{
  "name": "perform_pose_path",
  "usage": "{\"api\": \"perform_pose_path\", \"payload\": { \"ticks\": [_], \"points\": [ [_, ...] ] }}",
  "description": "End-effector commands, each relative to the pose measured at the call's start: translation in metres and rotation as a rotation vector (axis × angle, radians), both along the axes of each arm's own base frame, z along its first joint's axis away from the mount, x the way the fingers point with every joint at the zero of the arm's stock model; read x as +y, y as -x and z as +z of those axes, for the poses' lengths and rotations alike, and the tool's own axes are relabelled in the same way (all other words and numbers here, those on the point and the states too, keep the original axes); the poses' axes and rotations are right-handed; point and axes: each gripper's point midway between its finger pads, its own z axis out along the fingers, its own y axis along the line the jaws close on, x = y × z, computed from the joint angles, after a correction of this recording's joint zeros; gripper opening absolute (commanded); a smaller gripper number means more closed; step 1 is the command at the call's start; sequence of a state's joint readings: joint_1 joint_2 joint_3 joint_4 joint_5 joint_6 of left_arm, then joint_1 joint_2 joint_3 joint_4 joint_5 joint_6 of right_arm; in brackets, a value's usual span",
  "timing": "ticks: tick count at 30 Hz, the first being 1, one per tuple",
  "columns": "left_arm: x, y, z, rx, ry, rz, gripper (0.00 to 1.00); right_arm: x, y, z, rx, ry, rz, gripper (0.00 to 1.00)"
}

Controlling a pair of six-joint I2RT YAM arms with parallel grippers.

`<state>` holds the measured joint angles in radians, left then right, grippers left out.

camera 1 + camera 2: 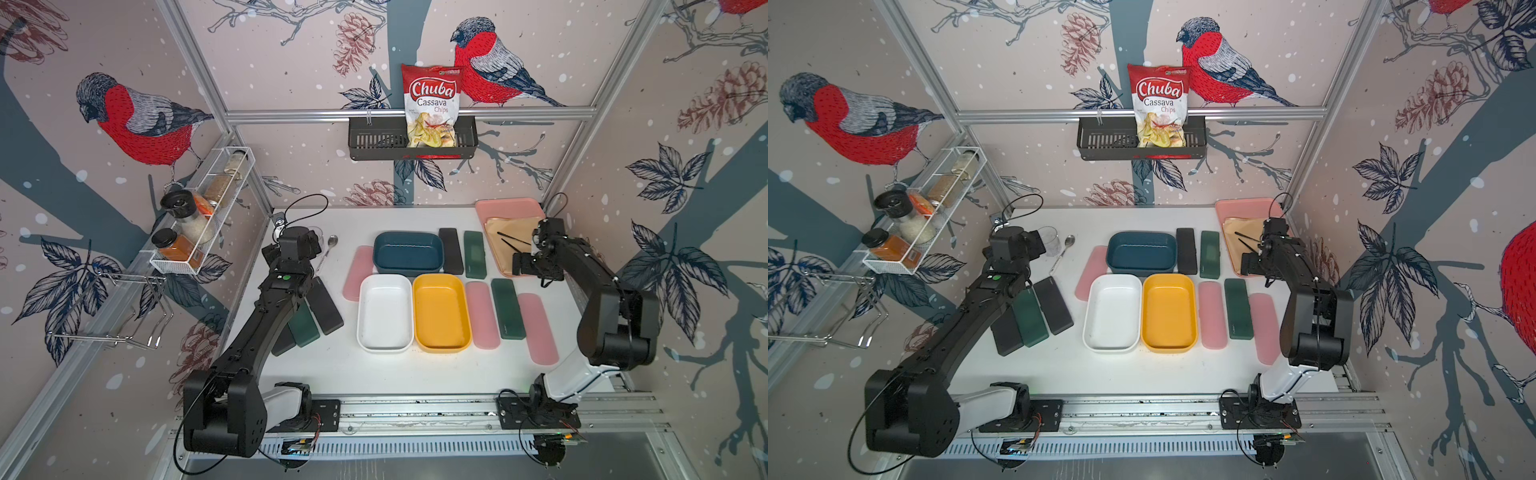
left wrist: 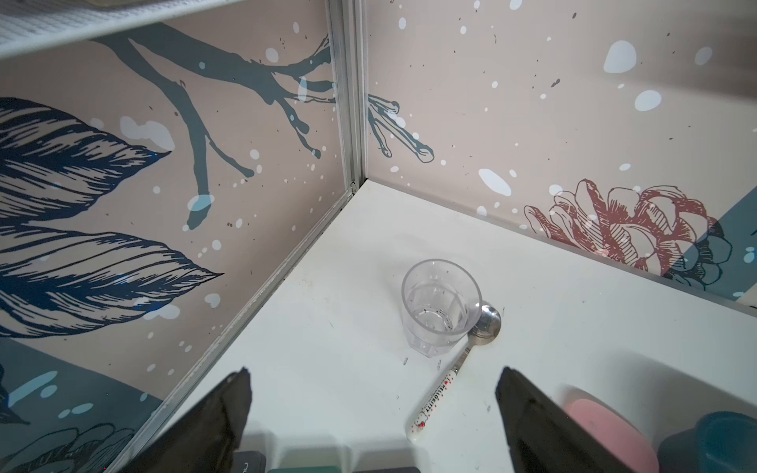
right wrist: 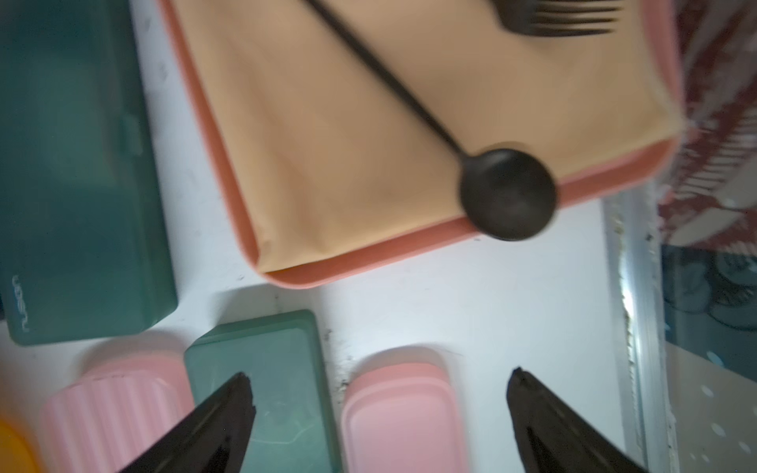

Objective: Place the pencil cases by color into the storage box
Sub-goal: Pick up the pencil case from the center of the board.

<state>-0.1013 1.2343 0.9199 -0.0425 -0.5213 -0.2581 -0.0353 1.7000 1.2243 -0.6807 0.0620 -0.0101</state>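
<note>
Your left pincer (image 2: 373, 370) and right pincer (image 3: 380, 372) both stand wide open, gripping nothing. You have the pencil cases (image 1: 482, 313) lying flat on the worktop (image 1: 374, 370), all outside the three tubs (image 1: 384, 311). Three lie beside the left arm (image 1: 266, 324), a pink one just left of the tubs, and five in two rows to their right.

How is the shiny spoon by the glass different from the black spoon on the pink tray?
The shiny spoon has a silver bowl and a white printed handle; the black spoon is black all over. The shiny spoon lies on the bare table, right beside the glass; the black spoon lies on tan paper in the tray, near a fork. Both lie flat.
</note>
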Motion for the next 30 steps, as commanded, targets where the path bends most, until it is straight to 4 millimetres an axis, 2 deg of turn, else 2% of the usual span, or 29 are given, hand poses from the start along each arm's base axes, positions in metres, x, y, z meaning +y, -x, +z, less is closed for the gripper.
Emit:
{"api": "perform_pose_path", "payload": {
  "ticks": [1,5,13,17,30],
  "points": [
    [-0.006,-0.001,-0.004,0.028,0.034,-0.023,0.97,0.010,0.006,-0.016,0.062,0.076,0.081,1.00],
    [-0.009,-0.002,-0.007,0.048,0.058,-0.030,0.97,0.024,0.009,-0.026,0.063,0.067,0.119,1.00],
    [-0.010,0.000,-0.008,0.052,0.085,-0.027,0.97,0.056,0.010,-0.025,0.004,-0.029,0.198,1.00],
    [-0.011,0.001,-0.011,0.063,0.096,-0.028,0.97,0.058,0.014,-0.031,0.016,-0.031,0.199,1.00],
    [-0.017,-0.001,-0.019,0.101,0.122,-0.047,0.97,0.046,0.020,-0.042,0.037,0.022,0.153,1.00]
  ]
}}
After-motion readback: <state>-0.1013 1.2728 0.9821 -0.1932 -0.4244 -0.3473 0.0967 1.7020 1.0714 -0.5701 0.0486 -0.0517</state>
